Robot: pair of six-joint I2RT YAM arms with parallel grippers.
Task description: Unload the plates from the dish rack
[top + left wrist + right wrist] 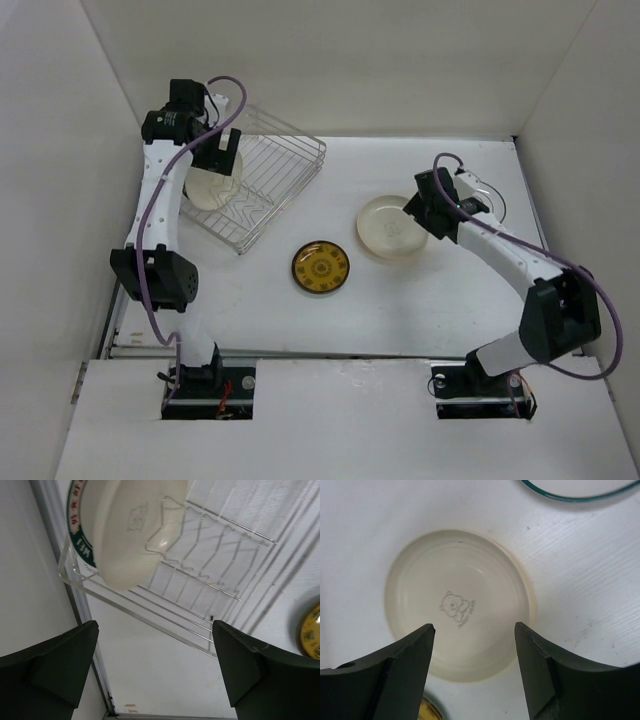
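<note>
White arms (pixel 157 195), blk-ish hands (pixel 155 625), purple cables (pixel 241 100)

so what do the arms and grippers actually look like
The left arm and right arm are both white tubular links with chunky black joint housings and black bases. A purple cable runs loosely along each. The left gripper and right gripper each have two dark, matte, wedge-shaped fingers with no visible markings.

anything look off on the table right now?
One thing. The dish rack sits skewed to the table edges.
</note>
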